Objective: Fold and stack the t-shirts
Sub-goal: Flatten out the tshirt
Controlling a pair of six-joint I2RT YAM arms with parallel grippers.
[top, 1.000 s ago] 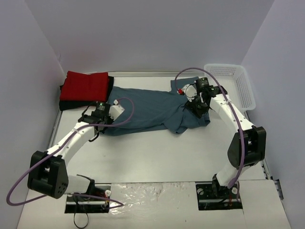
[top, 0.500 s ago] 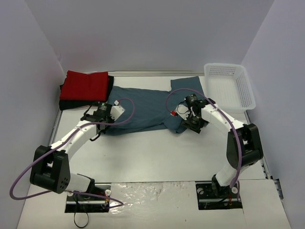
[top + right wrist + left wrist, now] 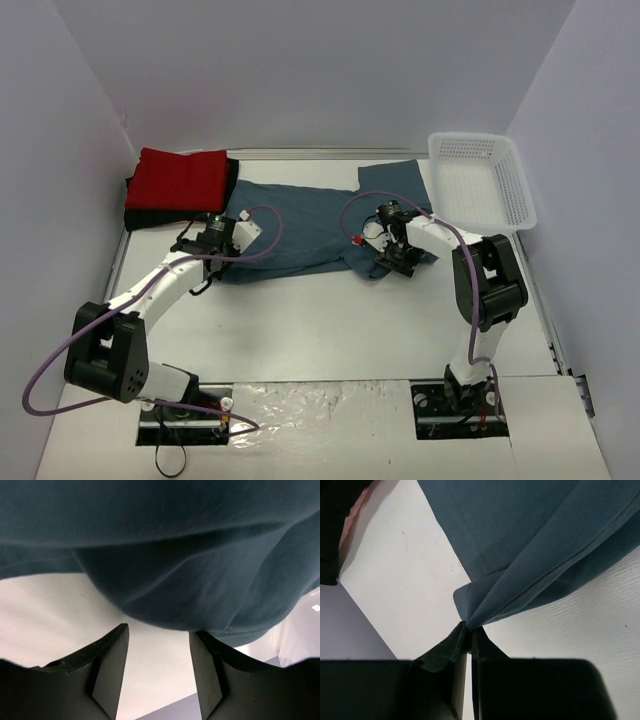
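Note:
A slate-blue t-shirt [image 3: 300, 225] lies spread across the back middle of the table. My left gripper [image 3: 215, 240] is shut on its left lower corner [image 3: 470, 617]; the cloth bunches into the closed fingertips. My right gripper [image 3: 395, 262] is open at the shirt's right lower edge; the blue cloth [image 3: 200, 570] hangs just ahead of the spread fingers [image 3: 112, 655], not between them. A folded red t-shirt [image 3: 180, 180] lies on a black one [image 3: 232, 178] at the back left.
A white lattice basket [image 3: 480, 180] stands at the back right, next to the right wall. The white table [image 3: 320, 320] runs to the front between the arm bases. Walls close in on left, back and right.
My right gripper has shifted a little left and nearer across the shirt's right side, and the cloth there looks about the same. The left gripper has stayed put on the left corner.

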